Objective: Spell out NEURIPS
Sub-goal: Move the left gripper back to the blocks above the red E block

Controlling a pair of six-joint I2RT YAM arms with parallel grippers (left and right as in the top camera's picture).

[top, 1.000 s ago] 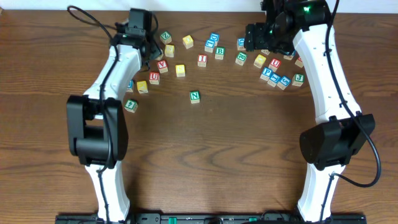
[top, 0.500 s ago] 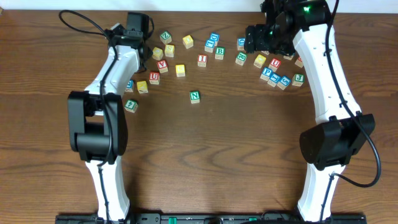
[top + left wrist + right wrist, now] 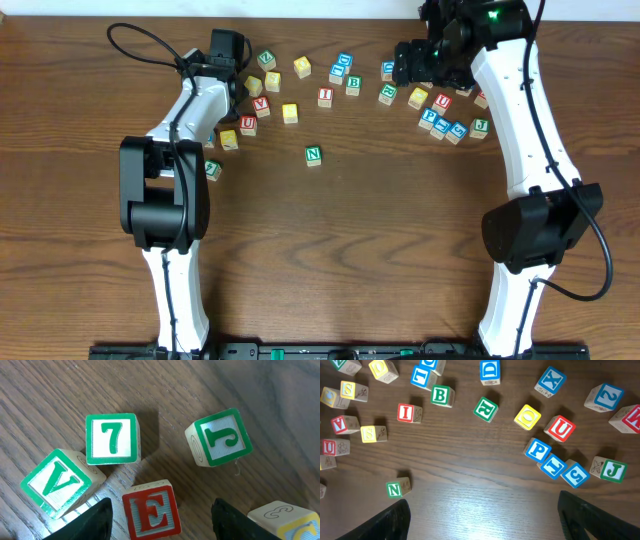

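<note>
In the left wrist view a red E cube (image 3: 151, 510) lies on the wood between the two fingers of my left gripper (image 3: 160, 521). The jaws are open, with a gap on each side of the cube. In the overhead view that gripper (image 3: 238, 78) sits over the left cluster and hides the E. A green N cube (image 3: 313, 154) stands alone mid-table. My right gripper (image 3: 485, 525) hovers open and empty above bare wood. Ahead of it lie N (image 3: 395, 489), red I (image 3: 406, 412), green R (image 3: 485, 408), a yellow cube (image 3: 527, 416), red U (image 3: 560, 428) and blue P (image 3: 537, 450).
Around the E sit a green 7 cube (image 3: 111, 438), a green V cube (image 3: 56, 481) and a green J cube (image 3: 220, 437). Other stray cubes include B (image 3: 440, 395), D (image 3: 490, 370), X (image 3: 551, 381) and another red U (image 3: 248, 123).
The left arm's elbow has swung slightly right and its wrist has shifted a little over the left cluster. The right arm and the cubes have stayed put.
</note>
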